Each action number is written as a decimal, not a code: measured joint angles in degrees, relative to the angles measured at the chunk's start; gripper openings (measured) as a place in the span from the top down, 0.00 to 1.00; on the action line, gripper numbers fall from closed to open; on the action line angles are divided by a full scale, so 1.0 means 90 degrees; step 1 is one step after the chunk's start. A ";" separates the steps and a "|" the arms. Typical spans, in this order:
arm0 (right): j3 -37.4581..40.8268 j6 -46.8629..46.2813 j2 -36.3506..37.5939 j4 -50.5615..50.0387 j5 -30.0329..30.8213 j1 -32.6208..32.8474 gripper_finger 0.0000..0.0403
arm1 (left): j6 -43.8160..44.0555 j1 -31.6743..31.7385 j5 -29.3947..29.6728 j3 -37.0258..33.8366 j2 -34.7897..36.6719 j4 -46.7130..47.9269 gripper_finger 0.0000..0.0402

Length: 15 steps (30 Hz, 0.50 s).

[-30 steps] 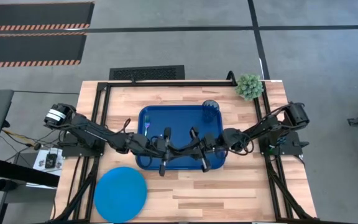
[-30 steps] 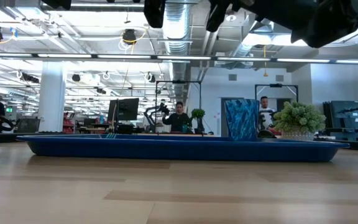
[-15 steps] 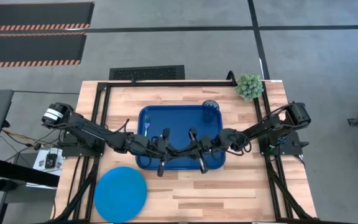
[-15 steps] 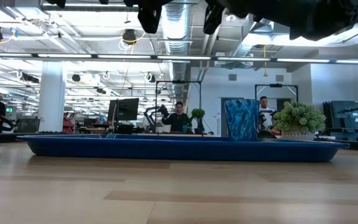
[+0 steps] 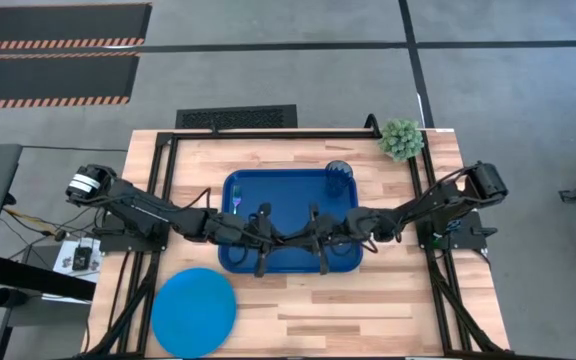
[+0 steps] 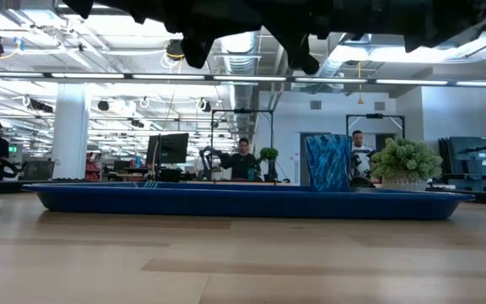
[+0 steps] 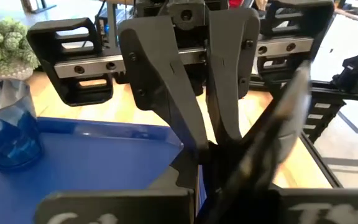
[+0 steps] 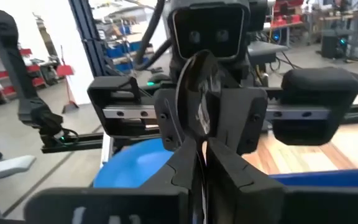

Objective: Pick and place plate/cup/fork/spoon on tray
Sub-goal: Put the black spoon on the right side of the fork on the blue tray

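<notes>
The dark spoon [image 8: 197, 93] is held up above the dark-blue tray [image 5: 288, 200], between my two grippers, which point at each other. My left gripper [image 5: 280, 240] is shut and my right gripper [image 5: 299, 240] is part open; they meet tip to tip. The spoon's bowl sticks up; its handle runs down between the fingertips. The dark-blue cup [image 5: 339, 178] stands in the tray's far right corner. The teal fork [image 5: 238, 205] lies on the tray's left part. The bright-blue plate [image 5: 193, 311] lies flat on the table, near left of the tray. My left gripper pinches the spoon between its two fingers [image 8: 179, 124], just below the bowl. It comes slanting down from the table's left. The spoon is clear of the tray, bowl up; it shows blurred in the left wrist view [image 7: 278, 118]. My right gripper is part open around the spoon's handle [image 8: 202, 163], below the left gripper's fingertips. It comes slanting down from the table's right. Its own fingers [image 8: 229, 174] hide whether they touch it.
A small green plant [image 5: 401, 138] stands at the table's far right corner. A black frame [image 5: 268, 130] runs round the table's far and side edges. Bare wood lies near of the tray and right of the plate. People sit and stand in the room behind [image 6: 243, 159].
My right gripper is still next to my left gripper, over the tray's near half. Both grippers have come a little lower over the tray.
</notes>
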<state>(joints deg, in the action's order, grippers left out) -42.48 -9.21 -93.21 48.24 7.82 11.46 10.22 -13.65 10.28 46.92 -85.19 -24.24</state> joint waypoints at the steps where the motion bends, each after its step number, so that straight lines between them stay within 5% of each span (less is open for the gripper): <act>1: 0.0000 0.0000 -0.0003 -0.0001 0.0002 0.0001 0.84 | 0.0001 0.0000 -0.0001 0.0000 0.0000 0.0027 1.00; 9: 0.0000 0.0019 -0.0010 -0.0168 0.0036 -0.0060 0.79 | 0.0068 0.0005 -0.0005 0.0002 0.0005 0.0219 1.00; 15: 0.0000 0.0059 -0.0012 -0.0283 0.0125 -0.0102 0.86 | 0.0068 0.0005 -0.0009 0.0002 0.0005 0.0377 1.00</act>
<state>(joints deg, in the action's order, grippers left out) -42.48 -8.69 -93.32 45.70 8.95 10.54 10.83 -13.60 10.20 46.94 -85.14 -20.85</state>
